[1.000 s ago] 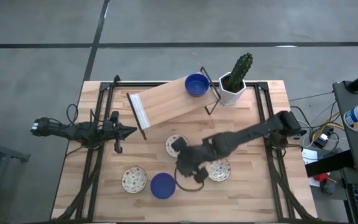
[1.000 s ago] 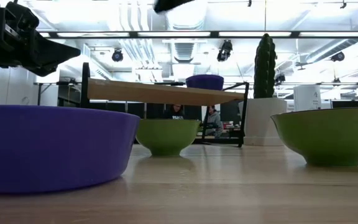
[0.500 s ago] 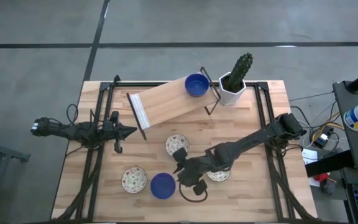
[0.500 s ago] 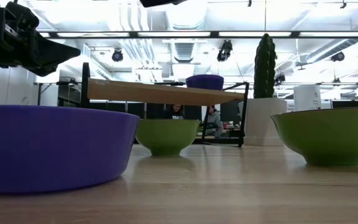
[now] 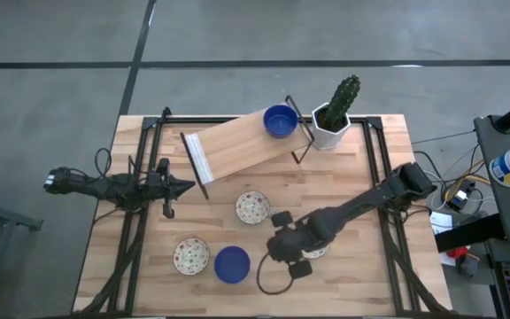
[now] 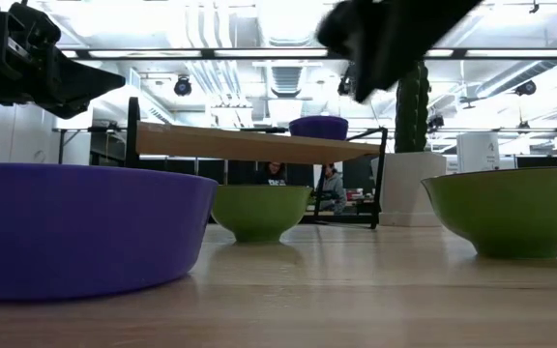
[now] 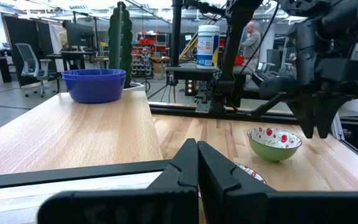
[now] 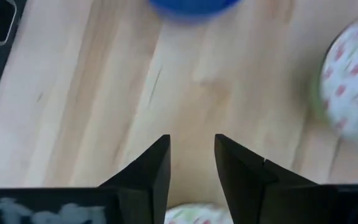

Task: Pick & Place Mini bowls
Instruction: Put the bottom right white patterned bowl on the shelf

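Note:
Five mini bowls show. One blue bowl (image 5: 279, 121) sits on the right end of a raised wooden board (image 5: 233, 146). Another blue bowl (image 5: 232, 264) and two patterned bowls (image 5: 252, 207) (image 5: 190, 255) stand on the table. A third patterned bowl (image 5: 315, 252) is partly hidden under my right arm. My right gripper (image 5: 288, 244) hangs open over bare table between these bowls, pointing down (image 8: 191, 165). My left gripper (image 5: 182, 186) waits shut at the table's left, level with the board's left end (image 7: 197, 155).
A cactus in a white hexagonal pot (image 5: 333, 120) stands at the far right by the board's black wire stand (image 5: 301, 133). Black frame rails (image 5: 135, 239) run along both table sides. A cable loop (image 5: 271, 279) hangs below my right arm.
My right gripper has moved toward the table's near edge and a little to the right, away from the middle patterned bowl, which now shows whole. It has also come down, entering the low view from above. The bowls have stayed put.

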Robot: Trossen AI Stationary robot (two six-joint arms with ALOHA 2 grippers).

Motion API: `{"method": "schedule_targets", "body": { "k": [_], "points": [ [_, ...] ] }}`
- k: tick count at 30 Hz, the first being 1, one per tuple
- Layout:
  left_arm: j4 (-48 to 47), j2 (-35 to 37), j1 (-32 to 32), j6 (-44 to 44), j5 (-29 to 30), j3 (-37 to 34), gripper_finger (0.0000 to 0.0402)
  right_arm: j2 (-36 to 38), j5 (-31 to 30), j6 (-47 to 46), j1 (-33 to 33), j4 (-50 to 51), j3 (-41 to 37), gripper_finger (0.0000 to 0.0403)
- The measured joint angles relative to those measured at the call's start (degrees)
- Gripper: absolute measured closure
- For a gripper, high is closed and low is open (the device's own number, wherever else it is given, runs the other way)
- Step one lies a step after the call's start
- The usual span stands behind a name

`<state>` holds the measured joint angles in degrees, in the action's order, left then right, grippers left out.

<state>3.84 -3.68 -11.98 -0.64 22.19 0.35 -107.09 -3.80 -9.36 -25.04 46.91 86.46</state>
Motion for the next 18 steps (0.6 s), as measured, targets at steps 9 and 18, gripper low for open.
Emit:
{"method": "schedule_targets", "body": {
  "k": [9,18],
  "points": [
    [0.0,0.0,0.01,0.0,0.01,-0.01,0.0402,0.08,2.37,-14.29,-4.05,5.22,0.0,0.0298],
    [0.0,0.0,-0.01,0.0,-0.02,0.0,0.0402,0.11,2.33,-29.77,-6.29,8.25,-2.73,0.0308]
  ]
}}
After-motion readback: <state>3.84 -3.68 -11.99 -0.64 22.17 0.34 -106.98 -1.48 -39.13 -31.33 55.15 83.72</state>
